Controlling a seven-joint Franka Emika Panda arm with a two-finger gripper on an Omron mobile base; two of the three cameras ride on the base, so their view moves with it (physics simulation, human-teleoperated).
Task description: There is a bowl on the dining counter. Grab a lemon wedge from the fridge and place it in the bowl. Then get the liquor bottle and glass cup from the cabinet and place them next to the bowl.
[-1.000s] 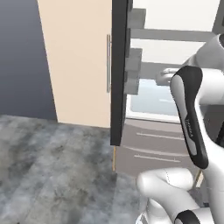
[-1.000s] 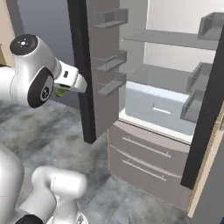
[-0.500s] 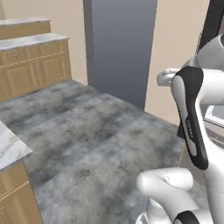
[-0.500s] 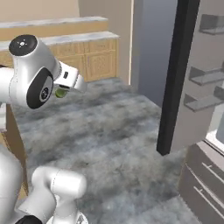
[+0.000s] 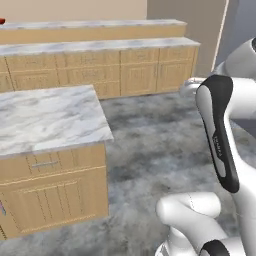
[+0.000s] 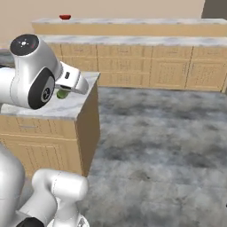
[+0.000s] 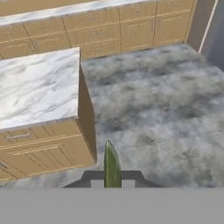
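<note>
My gripper (image 7: 112, 182) is shut on a thin green-yellow lemon wedge (image 7: 112, 162) that stands up between the fingertips. In the right base view the wedge (image 6: 62, 93) hangs under the hand, just above the corner of a short marble-topped block. The red bowl (image 6: 65, 17) sits far off on the long dining counter (image 6: 133, 21), and its edge also shows at the left border of the left base view (image 5: 1, 21). The liquor bottle, glass cup and cabinet are out of view.
The short marble-topped block (image 5: 45, 117) with tan drawer fronts stands close on the left. A row of tan cabinets (image 5: 125, 72) runs in front of the dining counter. Grey mottled floor (image 6: 159, 133) lies open between them. A tall grey panel (image 5: 244, 30) rises at the right.
The whole picture has swung from the open fridge to the block and counters, so the base has turned. The gripper stays shut on the lemon wedge.
</note>
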